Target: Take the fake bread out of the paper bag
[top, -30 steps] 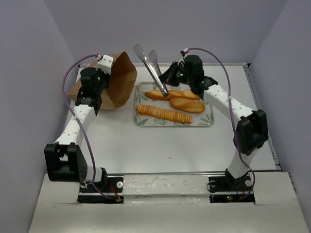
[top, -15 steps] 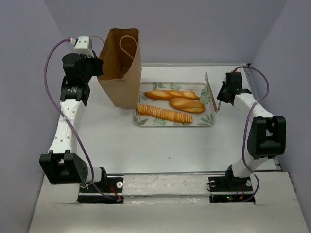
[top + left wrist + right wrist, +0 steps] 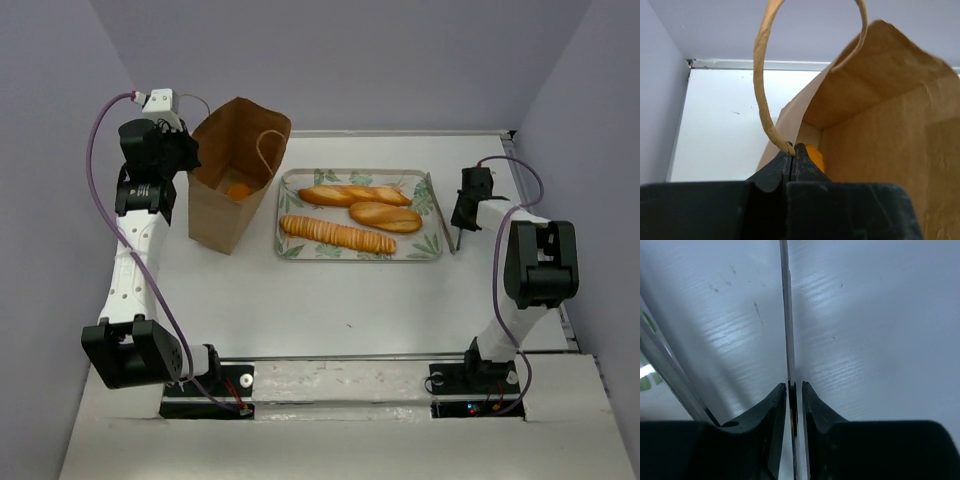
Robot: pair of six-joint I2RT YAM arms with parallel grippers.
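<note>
The brown paper bag point(image 3: 222, 205) stands upright left of the tray, its mouth open upward. A small orange piece of bread point(image 3: 238, 190) shows inside it, and also in the left wrist view point(image 3: 815, 156). My left gripper point(image 3: 183, 158) is shut on the bag's rim at the foot of its cord handle point(image 3: 760, 75). Three loaves lie on the tray point(image 3: 422, 247): a slashed baguette point(image 3: 353, 194), an oval loaf point(image 3: 385, 216) and a ribbed stick loaf point(image 3: 336, 234). My right gripper point(image 3: 460, 222) is just right of the tray, letting go of thin metal tongs point(image 3: 786, 315).
The bag point(image 3: 880, 110) fills the right of the left wrist view. The tray's right rim point(image 3: 660, 372) lies close to the left of the tongs. Grey walls close in the table on three sides. The table's right edge point(image 3: 540, 230) runs behind the right arm.
The left arm raised the bag from lying tilted to upright, with its mouth open. The right arm carried the tongs off the tray to its right side.
</note>
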